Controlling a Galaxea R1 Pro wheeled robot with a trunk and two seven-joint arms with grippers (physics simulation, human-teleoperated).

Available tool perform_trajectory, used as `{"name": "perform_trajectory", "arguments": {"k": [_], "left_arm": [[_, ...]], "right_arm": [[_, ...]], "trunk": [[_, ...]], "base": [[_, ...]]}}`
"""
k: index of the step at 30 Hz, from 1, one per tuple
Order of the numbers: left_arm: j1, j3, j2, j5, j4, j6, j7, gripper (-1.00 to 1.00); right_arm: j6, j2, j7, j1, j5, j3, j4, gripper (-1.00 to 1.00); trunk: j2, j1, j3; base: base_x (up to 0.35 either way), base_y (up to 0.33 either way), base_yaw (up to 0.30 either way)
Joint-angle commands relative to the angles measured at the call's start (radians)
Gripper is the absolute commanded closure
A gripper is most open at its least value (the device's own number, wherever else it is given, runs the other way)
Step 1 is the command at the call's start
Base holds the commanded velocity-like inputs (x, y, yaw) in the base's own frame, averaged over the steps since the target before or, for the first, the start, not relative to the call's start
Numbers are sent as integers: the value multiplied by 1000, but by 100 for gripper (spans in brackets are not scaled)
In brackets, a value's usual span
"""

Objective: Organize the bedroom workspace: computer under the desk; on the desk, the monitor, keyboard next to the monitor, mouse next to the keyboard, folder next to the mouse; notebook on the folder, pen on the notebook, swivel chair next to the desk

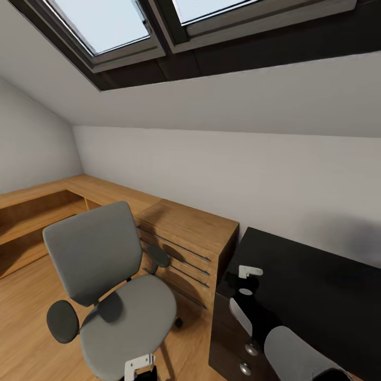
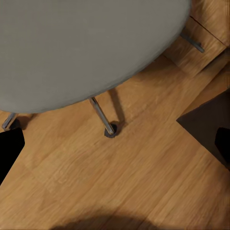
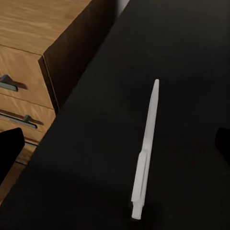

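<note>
A white pen (image 3: 146, 153) lies alone on the black desk (image 1: 317, 286), under the right gripper (image 3: 117, 148), fingers spread, empty. The swivel chair (image 1: 106, 286) seat is bare; stacking remains.

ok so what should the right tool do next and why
Probably lower the right tool onto the pen and close. The pen lies loose on the desk, between the open fingers, not yet gripped.
</note>
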Motion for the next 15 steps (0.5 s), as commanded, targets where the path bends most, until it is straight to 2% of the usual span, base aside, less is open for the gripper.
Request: {"name": "perform_trajectory", "arguments": {"k": [1,2,5,10,11,12,15], "left_arm": [[-1,-21,2,3,-4,2,8,-100],[-1,-44,4,3,-20,1,9,-100],[-1,-64,11,4,-88,4,16,-100],[3,-73,47,9,-230,21,66,-100],[7,-79,62,11,-285,40,92,-100],[12,-92,90,14,-420,118,165,-100],[14,-92,100,21,-567,188,225,-100]], "right_arm": [[-15,-2,10,-19,-10,8,41,-100],[-38,-6,36,-48,-10,8,106,-100],[-65,-11,65,-88,-11,7,185,-100],[-74,-13,76,-105,-13,7,218,-100],[-74,-13,78,-107,-15,7,222,-100],[-70,-14,79,-112,-18,7,229,-100],[-22,-15,79,-131,-24,5,236,-100]], "trunk": [[-1,0,-1],[-1,0,-1],[-1,0,-1],[-1,0,-1],[-1,0,-1],[-1,0,-1],[-1,0,-1]], "base": [[0,0,0],[0,0,0],[0,0,0],[0,0,0],[0,0,0],[0,0,0],[0,0,0]]}}
